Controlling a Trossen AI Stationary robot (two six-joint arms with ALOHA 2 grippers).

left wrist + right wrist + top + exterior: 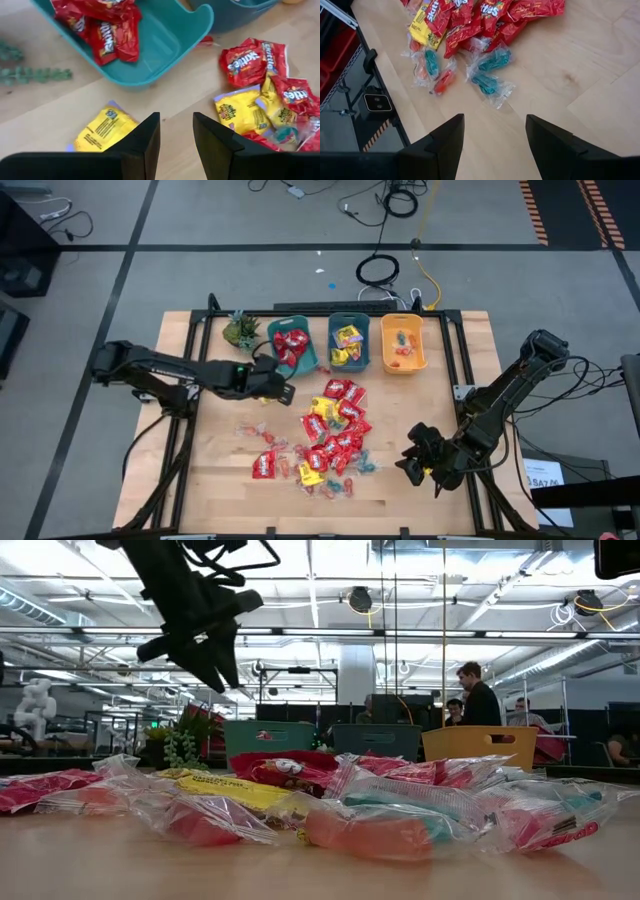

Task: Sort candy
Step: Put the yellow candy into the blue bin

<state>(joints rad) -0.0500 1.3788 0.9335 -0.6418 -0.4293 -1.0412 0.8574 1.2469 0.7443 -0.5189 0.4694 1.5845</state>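
The left claw hangs open and empty above the wooden tabletop. A yellow candy packet lies just under it, a little to one side. Just ahead sits the teal plastic bin with red candy packets inside. I think this is a picking step. Next, the left claw should drop onto the yellow packet and pinch it.

The right claw waits, open and empty. Small teal twist-wrapped sweets lie just ahead of it, beside the big candy pile.
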